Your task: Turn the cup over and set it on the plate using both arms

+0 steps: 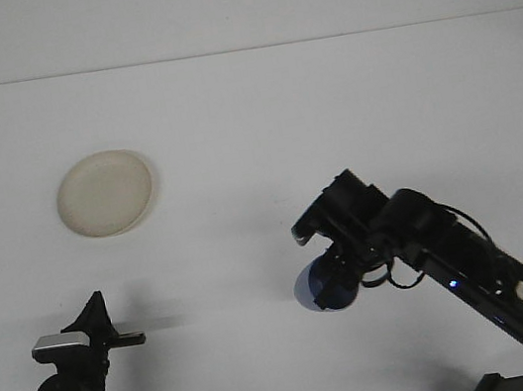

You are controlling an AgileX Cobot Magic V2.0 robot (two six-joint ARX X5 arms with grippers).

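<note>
A cream round plate (105,194) lies flat on the white table at the left. My right arm stretches in from the lower right to the table's middle. Its gripper (334,279) is shut on the blue cup (310,294), which hangs low over the table, nearly upright and mostly hidden behind the wrist. The cup is far right of the plate and nearer to me. My left gripper (103,327) rests at the bottom left, below the plate, with nothing in it.
The white table (248,117) runs back to a pale wall. A black cable loops beside the right wrist (404,267).
</note>
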